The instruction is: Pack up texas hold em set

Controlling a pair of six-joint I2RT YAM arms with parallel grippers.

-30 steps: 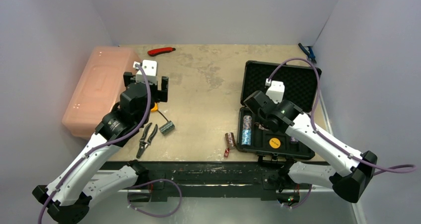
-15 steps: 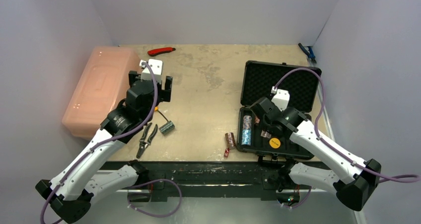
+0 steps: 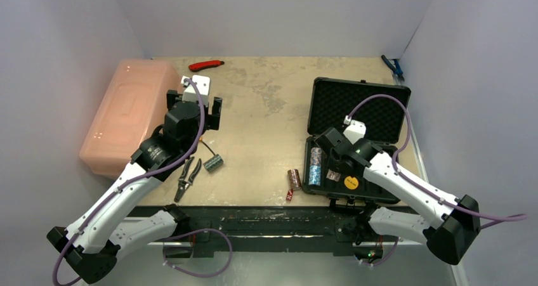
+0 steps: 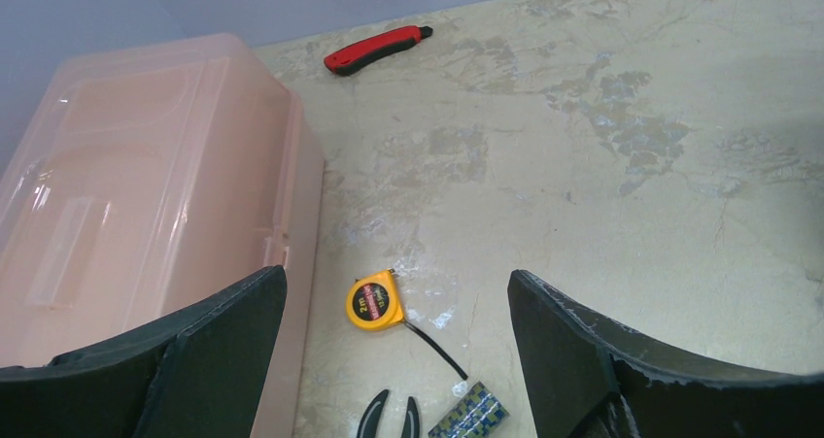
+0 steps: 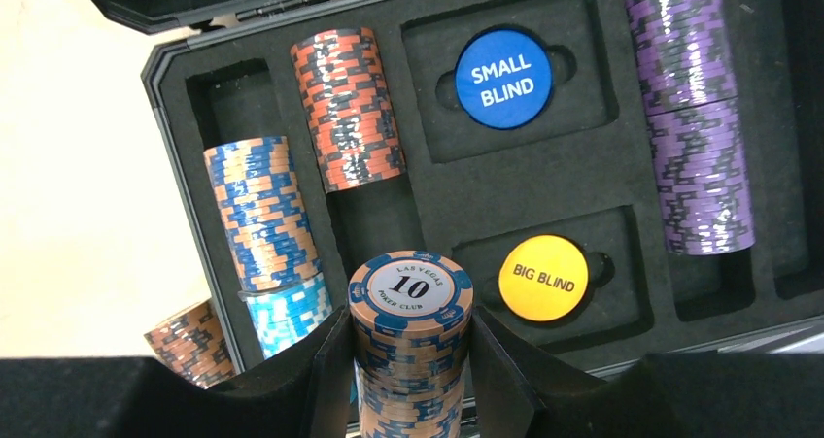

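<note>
The black briefcase (image 3: 385, 102) lies open at the right, lid propped back, its foam tray (image 5: 505, 176) toward me. In the slots lie a blue chip stack (image 5: 260, 215), an orange-black stack (image 5: 348, 108), a purple stack (image 5: 695, 108), a blue disc (image 5: 502, 79) and a yellow disc (image 5: 543, 278). My right gripper (image 5: 411, 360) is shut on a blue-orange chip stack (image 5: 411, 292), held just above the tray's near edge (image 3: 334, 172). One orange stack (image 3: 294, 177) and a red die (image 3: 289, 195) lie on the table left of the case. My left gripper (image 3: 193, 105) hovers open and empty.
The pink plastic box (image 3: 127, 115) fills the left side. Under my left gripper lie a yellow tape measure (image 4: 374, 302), pliers (image 3: 187, 178) and a small patterned roll (image 3: 213, 164). A red utility knife (image 3: 206, 65) lies at the back, a blue-handled tool (image 3: 393, 66) at the back right.
My right gripper has come toward the near edge of the case with the chip stack between its fingers. The left arm shifted slightly to the right, then held still.
</note>
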